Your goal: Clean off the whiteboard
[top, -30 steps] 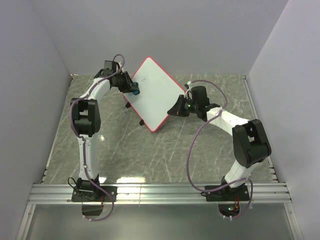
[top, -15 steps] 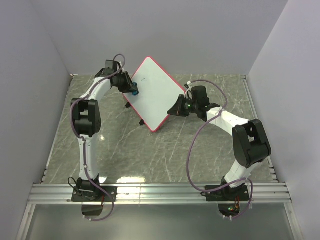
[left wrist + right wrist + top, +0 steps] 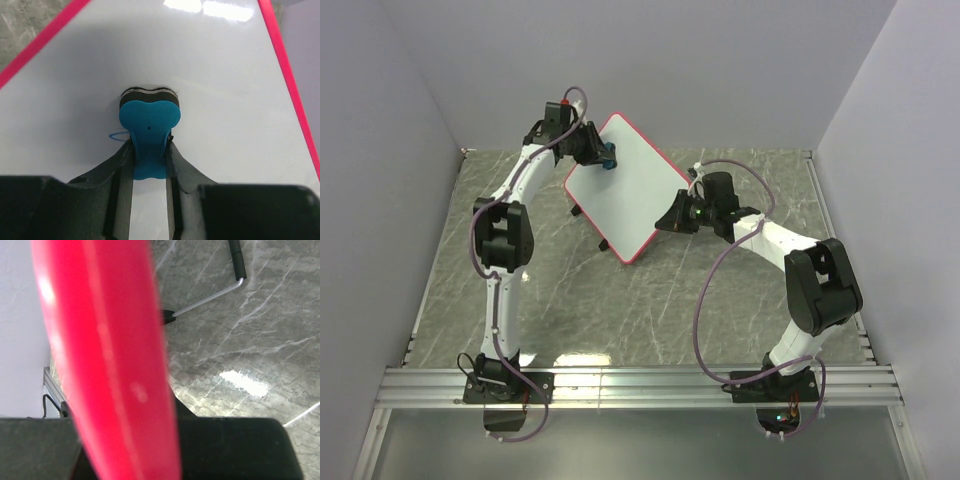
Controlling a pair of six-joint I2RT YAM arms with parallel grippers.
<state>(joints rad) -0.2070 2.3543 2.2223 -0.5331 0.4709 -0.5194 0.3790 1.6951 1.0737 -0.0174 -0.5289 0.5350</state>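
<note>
The whiteboard (image 3: 625, 190), white with a pink-red rim, stands tilted on the marble table. My left gripper (image 3: 600, 153) is shut on the small blue eraser (image 3: 607, 155) and presses it on the board's upper left part. In the left wrist view the eraser (image 3: 149, 125) sits between my fingers (image 3: 121, 165), its felt against the board (image 3: 225, 100), with a faint blue line (image 3: 116, 135) just left of it. My right gripper (image 3: 672, 219) is shut on the board's right edge. The right wrist view shows that red rim (image 3: 110, 365) close up and blurred.
The board's wire stand with black feet shows under it (image 3: 603, 243) and in the right wrist view (image 3: 210, 300). Grey walls close in the table at the back and both sides. An aluminium rail (image 3: 640, 385) runs along the near edge.
My left gripper with the eraser has moved up and right across the board, from its left edge to near its top corner. The right arm and the board have stayed still.
</note>
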